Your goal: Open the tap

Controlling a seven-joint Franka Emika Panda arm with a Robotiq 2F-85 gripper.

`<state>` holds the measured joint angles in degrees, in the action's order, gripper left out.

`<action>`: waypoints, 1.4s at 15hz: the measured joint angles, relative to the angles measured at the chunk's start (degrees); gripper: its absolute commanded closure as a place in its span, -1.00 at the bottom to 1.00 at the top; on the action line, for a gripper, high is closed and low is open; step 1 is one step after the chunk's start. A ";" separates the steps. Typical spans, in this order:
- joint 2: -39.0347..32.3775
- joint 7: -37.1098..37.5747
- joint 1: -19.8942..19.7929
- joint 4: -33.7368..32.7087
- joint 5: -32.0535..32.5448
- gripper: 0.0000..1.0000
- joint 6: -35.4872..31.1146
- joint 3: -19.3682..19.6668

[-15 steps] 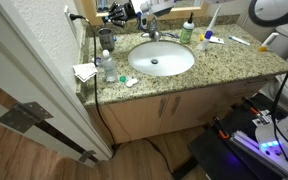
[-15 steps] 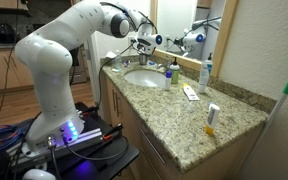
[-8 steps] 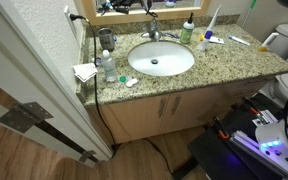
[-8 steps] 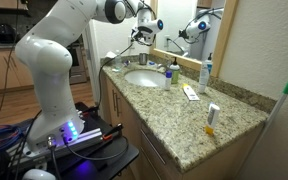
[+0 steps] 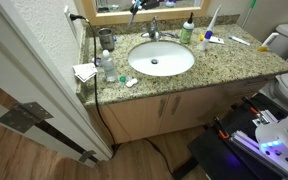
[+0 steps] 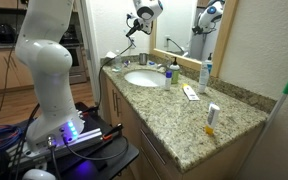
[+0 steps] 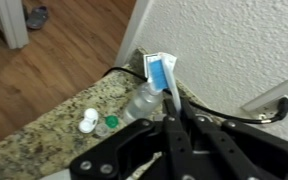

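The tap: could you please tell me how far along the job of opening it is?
Done: nothing visibly; no water shows at the tap or in the basin, and the lever is too small to judge. In hand: the gripper hangs high above the counter, clear of the tap, shut on a blue toothbrush. Left: all of the opening; next is probably setting the toothbrush down.

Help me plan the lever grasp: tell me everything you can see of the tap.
The tap is a small, shiny chrome faucet standing upright on the speckled counter at the back rim of the white basin, short spout toward the bowl. Its handle's position and any water are too small to tell. Nothing touches it; the gripper hangs above, apart.
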<state>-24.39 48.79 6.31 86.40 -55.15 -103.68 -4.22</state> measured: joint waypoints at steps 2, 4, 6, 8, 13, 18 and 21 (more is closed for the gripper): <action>4.73 3.85 -0.02 5.89 3.05 0.96 3.06 1.30; 9.00 7.23 -0.12 12.06 5.77 0.82 4.66 2.63; 12.06 8.12 -0.29 16.73 6.66 0.82 4.73 3.41; 13.15 8.31 -0.31 18.27 6.68 0.96 4.73 3.57; 11.99 17.02 -0.34 18.53 16.03 0.96 3.85 4.25; 12.45 24.51 -3.55 24.61 26.85 0.96 3.83 8.87; 14.12 28.83 -6.15 28.90 33.05 0.82 2.83 11.93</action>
<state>-10.28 77.62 0.17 115.31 -22.10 -100.85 7.70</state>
